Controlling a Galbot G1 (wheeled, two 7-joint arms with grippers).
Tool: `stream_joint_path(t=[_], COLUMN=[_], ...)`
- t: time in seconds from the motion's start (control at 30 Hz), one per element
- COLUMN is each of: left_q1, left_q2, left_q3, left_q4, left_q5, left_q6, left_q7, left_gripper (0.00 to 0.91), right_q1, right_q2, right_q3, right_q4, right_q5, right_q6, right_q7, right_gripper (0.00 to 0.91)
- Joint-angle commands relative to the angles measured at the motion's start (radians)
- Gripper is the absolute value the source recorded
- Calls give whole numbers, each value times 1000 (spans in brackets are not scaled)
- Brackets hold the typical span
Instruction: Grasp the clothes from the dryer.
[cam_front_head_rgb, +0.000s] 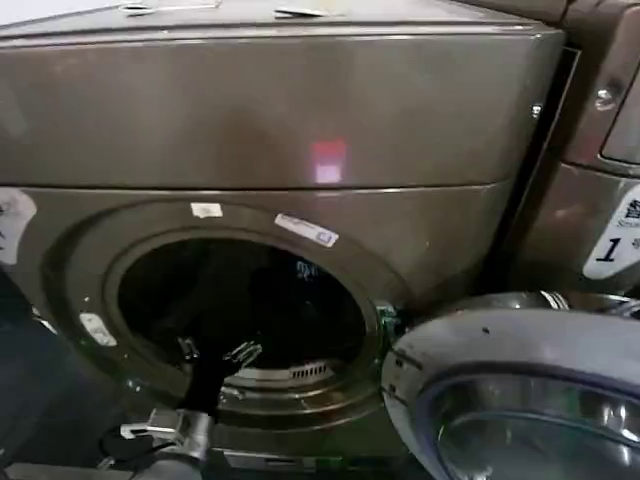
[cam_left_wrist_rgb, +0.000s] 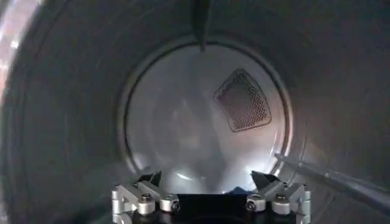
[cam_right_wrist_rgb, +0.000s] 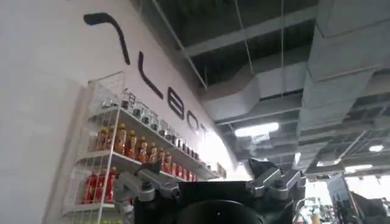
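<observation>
Bronze-grey laundry machines filled room. Left gripper (cam_front_head_rgb: 213, 354) sat open, empty, at dryer (cam_front_head_rgb: 300, 110) mouth, aimed at drum back. Blue cloth barely visible, low in drum. Right gripper (cam_right_wrist_rgb: 214, 182) open, raised, farther.

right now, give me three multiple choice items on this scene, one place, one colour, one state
1. Where is the left tool? A on a shelf; B inside the dryer drum; C on the floor
2. Dryer body colour? A white; B red; C bronze-grey
3. The dryer's door is: A open; B shut; C missing

1 B: the drum wall surrounds it.
2 C: the head view shows it.
3 A: it hangs swung aside by the porthole.
The right tool idles, facing a ceiling.
</observation>
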Motion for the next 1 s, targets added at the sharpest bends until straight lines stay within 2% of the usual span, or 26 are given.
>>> stream_joint_path(t=[0.03,1.0], left_q1=[-3,-32], left_q2=[0,8], left_q3=[-1,0], left_q4=[3,37], left_q5=[0,-8], left_q6=[0,-10], left_q7=[0,4], left_gripper=[907,907], right_q1=[1,-8], right_q2=[0,7], right_q3=[0,0], right_q4=[-1,10], right_q5=[-1,-8], right_q6=[1,1], right_q7=[0,-1], right_gripper=[907,907])
